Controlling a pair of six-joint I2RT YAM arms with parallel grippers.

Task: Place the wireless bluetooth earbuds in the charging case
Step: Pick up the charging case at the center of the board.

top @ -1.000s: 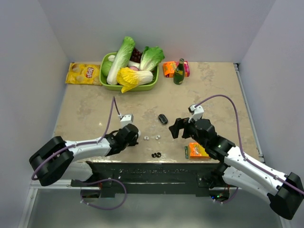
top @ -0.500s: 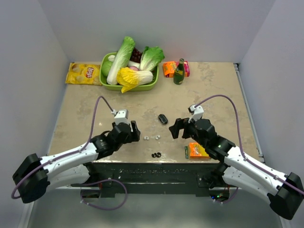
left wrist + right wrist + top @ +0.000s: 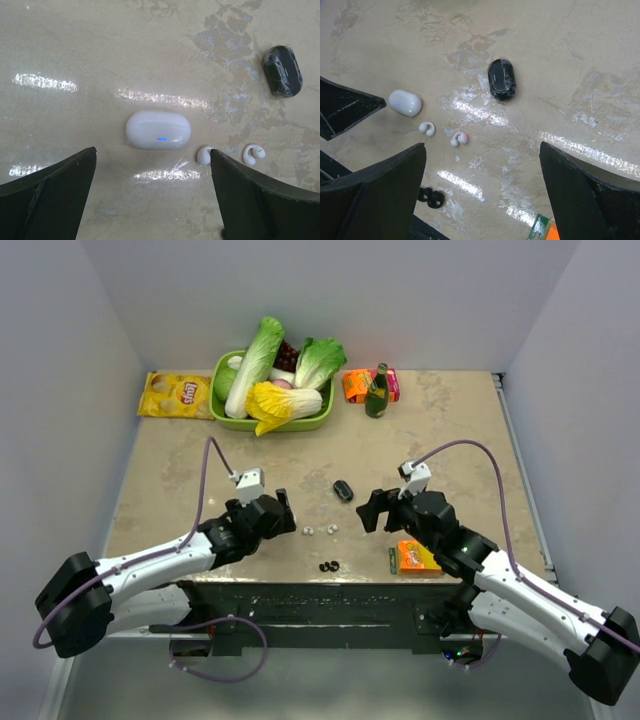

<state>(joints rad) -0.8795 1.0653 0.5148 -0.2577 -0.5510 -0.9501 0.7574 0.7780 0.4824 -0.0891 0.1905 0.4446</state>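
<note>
**Both grippers open, all four earbuds loose on the table**

I have the left gripper (image 3: 286, 512) low over the table (image 3: 180, 470), jaws spread wide with nothing between them. In its wrist view the white case (image 3: 158, 130) lies straight ahead between the two fingers. It looks closed and shows a small blue light on its front. Just right of it lie the white earbuds (image 3: 204, 155), side by side, apart from each other and clear of the case. The black case (image 3: 282, 70) sits farther off and to the right, well apart from the white one, and as far as I can tell it is closed too.

The right gripper (image 3: 364, 512) is released as well, jaws wide and empty, facing the left one across the white earbuds. Its wrist view takes in both cases with the white pair between them.

The black earbuds (image 3: 328, 566) lie close together by the near edge of the table, nearer than the white pair. I cannot tell whether the two touch. None of the four sits in either case.

An orange box (image 3: 415, 557) lies beside the right arm. At the far edge are a green basket (image 3: 310, 424) of leafy vegetables, a yellow chip bag (image 3: 175, 395) and a green bottle (image 3: 376, 392).
</note>
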